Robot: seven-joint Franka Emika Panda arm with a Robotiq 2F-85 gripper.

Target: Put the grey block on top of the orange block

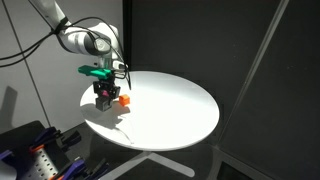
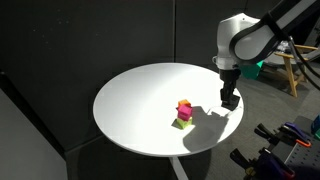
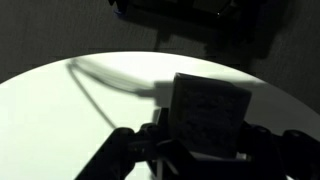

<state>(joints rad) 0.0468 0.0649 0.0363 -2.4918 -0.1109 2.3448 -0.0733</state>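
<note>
While my gripper (image 1: pixel 104 97) is hanging over the white round table (image 1: pixel 180 115), its jaws are pressing closed on the grey block (image 3: pixel 208 115), which is filling the middle of the wrist view. The orange block (image 1: pixel 123 100) is sitting just beside me in an exterior view. A magenta cube (image 2: pixel 186 112) and a yellow-green block (image 2: pixel 183 123) are standing together in an exterior view, and I cannot tell how the orange block sits against them. I am judging that I am already high enough to go across. Then I should be centring squarely over the orange top, lowering slowly, and releasing only once the faces are meeting.
</note>
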